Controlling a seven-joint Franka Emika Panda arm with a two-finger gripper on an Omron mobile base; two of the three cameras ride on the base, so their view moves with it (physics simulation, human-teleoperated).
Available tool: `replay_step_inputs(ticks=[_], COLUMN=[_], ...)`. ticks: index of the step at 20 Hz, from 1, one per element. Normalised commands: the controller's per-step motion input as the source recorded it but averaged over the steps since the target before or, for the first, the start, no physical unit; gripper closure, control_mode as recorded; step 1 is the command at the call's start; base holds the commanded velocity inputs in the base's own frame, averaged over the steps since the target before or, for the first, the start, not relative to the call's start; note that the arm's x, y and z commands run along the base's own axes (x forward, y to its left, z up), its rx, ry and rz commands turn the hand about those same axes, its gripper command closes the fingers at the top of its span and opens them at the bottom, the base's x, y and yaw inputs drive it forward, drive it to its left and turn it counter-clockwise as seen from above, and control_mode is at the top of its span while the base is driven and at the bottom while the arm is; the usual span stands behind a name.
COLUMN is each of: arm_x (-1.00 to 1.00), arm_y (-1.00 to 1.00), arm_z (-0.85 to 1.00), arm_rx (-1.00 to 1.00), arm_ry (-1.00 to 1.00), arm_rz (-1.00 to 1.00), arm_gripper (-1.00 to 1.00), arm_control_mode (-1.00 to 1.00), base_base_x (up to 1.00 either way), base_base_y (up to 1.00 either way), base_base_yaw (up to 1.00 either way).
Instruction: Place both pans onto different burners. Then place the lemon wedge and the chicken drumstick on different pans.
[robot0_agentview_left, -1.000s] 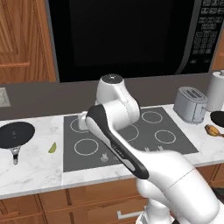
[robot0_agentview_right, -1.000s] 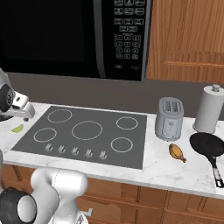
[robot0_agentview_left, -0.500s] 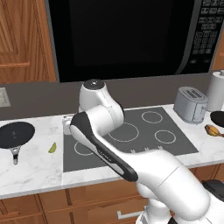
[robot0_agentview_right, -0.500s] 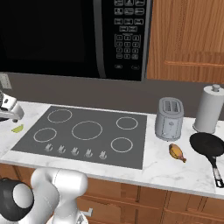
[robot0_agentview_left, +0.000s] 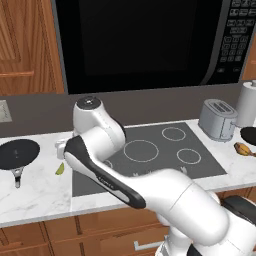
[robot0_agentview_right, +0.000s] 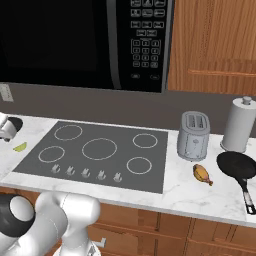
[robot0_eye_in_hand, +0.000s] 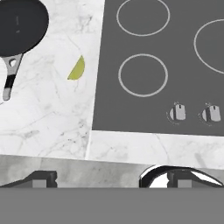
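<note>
Gripper (robot0_eye_in_hand: 111, 178): two dark fingertips sit at the bottom of the hand view, far apart, nothing between them, touching nothing. Jaws read as spread wide and empty. In the left base view the hand itself is hidden behind the white arm's elbow, so the jaws can't be checked from there.

Below the hand: white marble counter (robot0_eye_in_hand: 48, 122) to the left, dark grey glass cooktop (robot0_eye_in_hand: 131, 113) to the right. The cooktop's left edge runs just left of centre and its front edge shows with a strip of marble in front of it. Small silver knobs (robot0_eye_in_hand: 177, 113) sit on the glass along that front edge.

Tiny yellow-green lemon wedge (robot0_eye_in_hand: 77, 69) lies on the marble just beside the cooktop's left edge, apart from everything. Also seen at (robot0_agentview_left: 60, 169) and (robot0_agentview_right: 20, 147).

Round matte black frying pan, left one (robot0_eye_in_hand: 21, 25), sits on the marble further left, slim black-and-silver handle pointing toward the counter front. Same pan at (robot0_agentview_left: 18, 153). Bare marble between the pan and the wedge.

White circle burner outlines (robot0_eye_in_hand: 143, 75) are all bare, five of them (robot0_agentview_right: 99, 149).

Far side, right of the cooktop: silver toaster (robot0_agentview_right: 194, 135), white paper towel roll (robot0_agentview_right: 240, 125), second black frying pan (robot0_agentview_right: 236, 165) on the marble with handle toward the front. Golden-brown chicken drumstick (robot0_agentview_right: 202, 173) lies between the cooktop's right edge and that pan, near the pan.

Black microwave (robot0_agentview_right: 85, 42) hangs over the cooktop, wooden cabinets (robot0_agentview_right: 215, 45) at both sides.
</note>
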Motion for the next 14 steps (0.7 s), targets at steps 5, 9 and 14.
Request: replay_step_inputs(ticks=[5, 9, 14], arm_x=[0.00, 0.00, 0.00], arm_y=[0.35, 0.35, 0.36], arm_z=[-0.15, -0.17, -0.20], arm_rx=[0.00, 0.00, -0.01], arm_ry=[0.00, 0.00, 0.00], arm_rz=[0.00, 0.00, 0.00], arm_gripper=[-1.00, -1.00, -1.00], arm_control_mode=[-1.00, -1.00, -1.00], base_base_x=[0.00, 0.00, 0.00], base_base_y=[0.00, 0.00, 0.00], base_base_yaw=[0.00, 0.00, 0.00])
